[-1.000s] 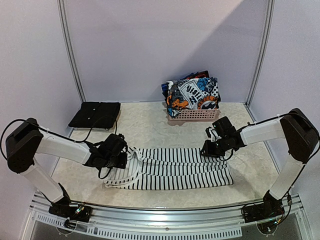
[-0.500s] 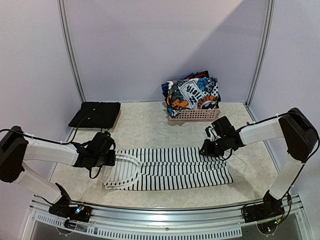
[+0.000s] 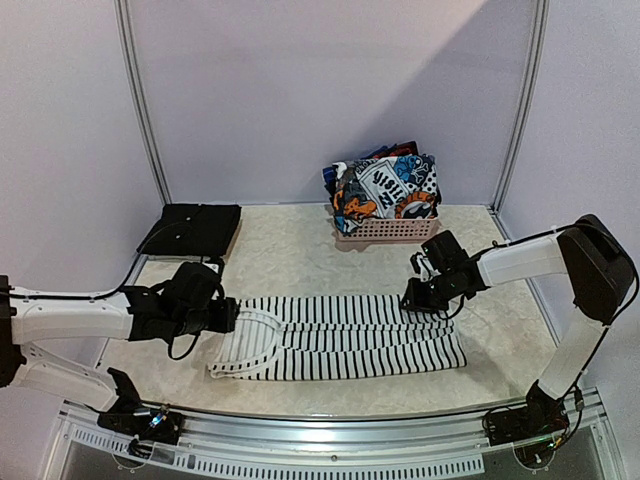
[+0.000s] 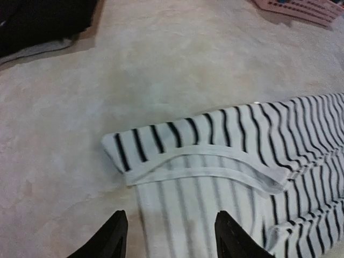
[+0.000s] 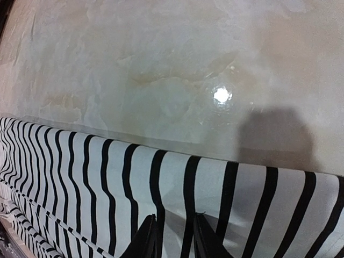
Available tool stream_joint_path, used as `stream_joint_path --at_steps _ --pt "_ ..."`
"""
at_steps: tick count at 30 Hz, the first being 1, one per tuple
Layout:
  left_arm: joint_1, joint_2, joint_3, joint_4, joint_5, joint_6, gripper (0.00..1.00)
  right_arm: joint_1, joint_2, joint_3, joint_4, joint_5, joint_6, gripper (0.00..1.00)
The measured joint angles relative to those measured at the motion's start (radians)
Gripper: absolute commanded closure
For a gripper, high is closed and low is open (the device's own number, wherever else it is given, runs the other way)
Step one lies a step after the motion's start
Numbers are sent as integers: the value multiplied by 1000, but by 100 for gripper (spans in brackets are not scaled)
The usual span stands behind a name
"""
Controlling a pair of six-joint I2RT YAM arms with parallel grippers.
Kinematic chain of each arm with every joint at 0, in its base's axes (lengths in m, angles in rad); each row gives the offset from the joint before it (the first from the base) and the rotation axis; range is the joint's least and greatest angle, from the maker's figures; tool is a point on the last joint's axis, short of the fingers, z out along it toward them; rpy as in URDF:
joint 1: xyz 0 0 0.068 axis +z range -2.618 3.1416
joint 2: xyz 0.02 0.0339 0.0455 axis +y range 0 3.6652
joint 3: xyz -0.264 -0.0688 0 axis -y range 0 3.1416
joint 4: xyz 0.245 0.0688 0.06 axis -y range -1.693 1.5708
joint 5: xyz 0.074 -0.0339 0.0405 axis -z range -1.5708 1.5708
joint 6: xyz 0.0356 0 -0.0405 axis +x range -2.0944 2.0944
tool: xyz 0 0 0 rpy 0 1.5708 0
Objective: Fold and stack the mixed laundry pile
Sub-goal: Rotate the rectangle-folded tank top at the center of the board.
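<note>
We see the striped garment (image 3: 340,338) lying flat along the worktop's front edge. It is white with thin black stripes, folded into a long band, with the neckline at its left end. Our left gripper (image 4: 172,241) hovers there, fingers spread and empty. Our right gripper (image 5: 173,239) pinches its far right corner. Printed garments (image 3: 385,190) fill the pink basket (image 3: 390,232) at the back edge.

Lettering on graphic print garment (image 3: 385,190), too small to read

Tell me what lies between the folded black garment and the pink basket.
Nothing: only bare tabletop separates the black garment from the basket, shown in the top view.
</note>
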Motion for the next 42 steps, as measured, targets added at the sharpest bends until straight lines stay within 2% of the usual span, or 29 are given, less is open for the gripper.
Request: stream_joint_path --at_steps 4,9,14,21,32,37,42 --pt "-125 51 75 -3 99 16 52 2 0 6 -19 17 -8 75" --pt "-275 236 229 -5 184 31 56 3 -5 7 -35 35 -15 75" --pt "-347 403 308 31 279 40 61 3 -17 3 -58 52 -18 76" --pt "-357 550 331 63 380 41 62 3 -29 -10 -61 62 -20 75" --pt "-341 576 342 100 371 63 66 3 -34 -21 -50 62 -21 75" --pt "-284 583 335 124 348 96 68 3 -52 -42 -48 58 -21 75" --pt "-173 598 336 151 336 137 68 5 -76 -64 -58 48 -18 75"
